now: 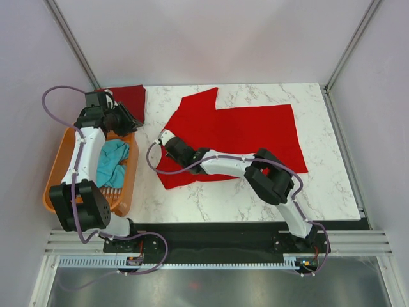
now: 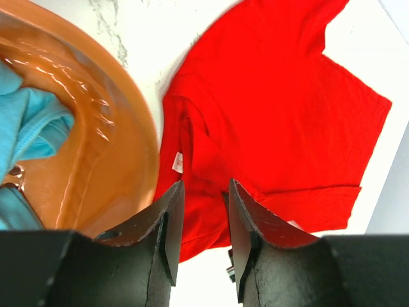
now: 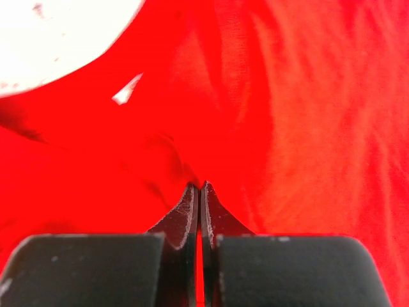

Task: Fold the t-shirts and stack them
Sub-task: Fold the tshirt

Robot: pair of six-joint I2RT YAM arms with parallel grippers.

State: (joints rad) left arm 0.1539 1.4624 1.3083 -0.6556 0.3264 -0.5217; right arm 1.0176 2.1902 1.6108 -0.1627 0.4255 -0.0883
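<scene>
Bright red t-shirt (image 1: 249,131) spread on the table (image 1: 319,188), just right of the orange basket (image 1: 56,167): soft, light, limp cloth, likely to droop and bunch once lifted, so best pinched at an edge or collar. Right gripper (image 3: 199,187) fingers pressed together on a raised ridge of it, at the end nearest the basket. Left gripper (image 2: 201,188) above the basket's far rim, fingers spread, holding nothing. Teal t-shirt (image 1: 112,163) inside the basket, maroon t-shirt (image 1: 129,97) just beyond it.

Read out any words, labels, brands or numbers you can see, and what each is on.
None can be read.
White neck label on the red t-shirt: too small and blurred to read.
Orange basket and marble table: no writing seen.
</scene>
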